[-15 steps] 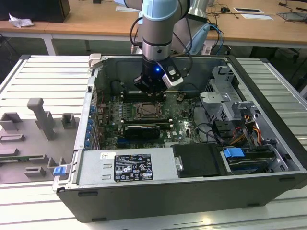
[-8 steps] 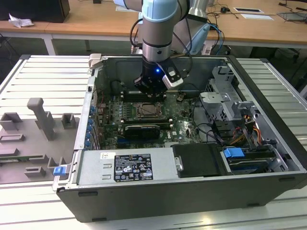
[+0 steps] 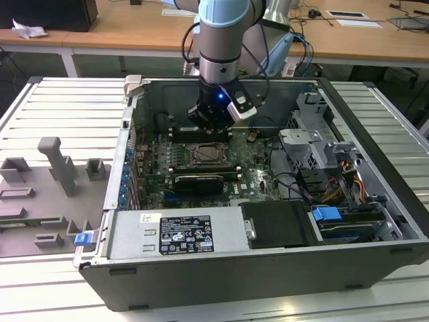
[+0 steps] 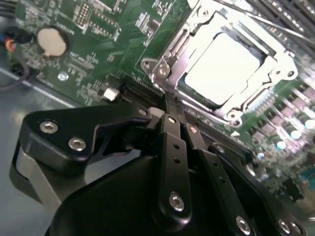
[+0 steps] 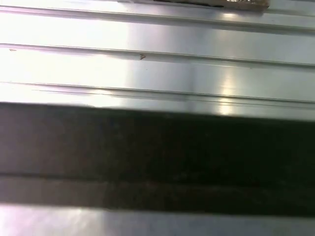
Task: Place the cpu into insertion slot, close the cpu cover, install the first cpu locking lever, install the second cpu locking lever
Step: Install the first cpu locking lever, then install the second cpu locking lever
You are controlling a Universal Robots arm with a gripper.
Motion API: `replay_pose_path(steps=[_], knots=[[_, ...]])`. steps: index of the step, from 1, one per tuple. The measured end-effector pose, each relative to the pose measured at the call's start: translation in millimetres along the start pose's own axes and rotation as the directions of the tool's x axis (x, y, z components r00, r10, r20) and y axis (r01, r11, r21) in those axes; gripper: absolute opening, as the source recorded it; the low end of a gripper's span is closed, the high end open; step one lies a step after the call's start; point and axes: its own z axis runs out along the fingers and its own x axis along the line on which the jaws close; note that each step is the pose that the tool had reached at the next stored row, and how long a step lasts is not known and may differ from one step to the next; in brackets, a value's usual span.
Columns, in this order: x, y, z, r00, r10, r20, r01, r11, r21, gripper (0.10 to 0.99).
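Note:
In the open computer case [image 3: 375,154], the cpu [image 4: 221,66] lies in the insertion slot [image 3: 204,155], its pale top showing through the window of the cpu cover [image 4: 278,64]. The silvery cover lies flat over the chip. Thin wire levers [image 4: 268,22] run along the socket's sides; I cannot tell whether they are hooked down. My gripper [image 3: 210,133] hangs just above the board at the socket's far edge. In the second wrist view the gripper [image 4: 174,110] is shut with nothing between its black fingers [image 4: 171,142], its tips a short way from the socket's corner.
A long black card [image 3: 198,182] sits in front of the socket, and memory slots [image 3: 175,129] lie behind it. A drive cage [image 3: 315,144] and cables fill the exterior view's right. Grey fixtures [image 3: 57,168] stand on the ribbed table. A coin battery [image 4: 51,42] sits on the board.

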Motion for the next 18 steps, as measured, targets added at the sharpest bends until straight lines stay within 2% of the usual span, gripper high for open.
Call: replay_pose_path(steps=[2,13,18], knots=[[-0.2,0.5,-8.0,1.0,0.0,0.0,0.0,1.0,0.0,0.106],[0.1,-4.5,-8.6,1.0,0.0,-0.0001,0.0,1.0,0.0,0.106],[0.4,-10.5,-9.0,1.0,0.0,-0.0001,0.0,1.0,0.0,0.106]])
